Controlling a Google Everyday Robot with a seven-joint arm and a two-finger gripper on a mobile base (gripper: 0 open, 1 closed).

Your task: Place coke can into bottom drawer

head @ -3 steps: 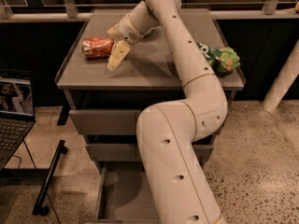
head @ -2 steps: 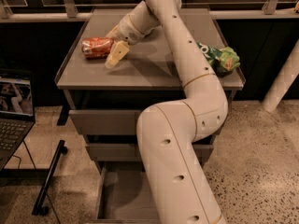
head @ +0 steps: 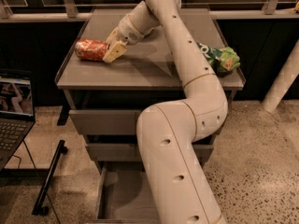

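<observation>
The coke can lies on its side at the left of the grey cabinet top. My gripper reaches in from the right and is at the can's right end. It is open, with one cream finger in front of that end and the other behind it. The can rests on the top. The bottom drawer is pulled out at floor level below. Its grey floor shows, and my arm hides its right part.
A green snack bag lies at the right edge of the cabinet top. Two upper drawers are shut. A laptop and a black stand are to the left. A white post stands at the right.
My gripper has moved slightly left, closer around the can's right end. The can has also moved slightly left.
</observation>
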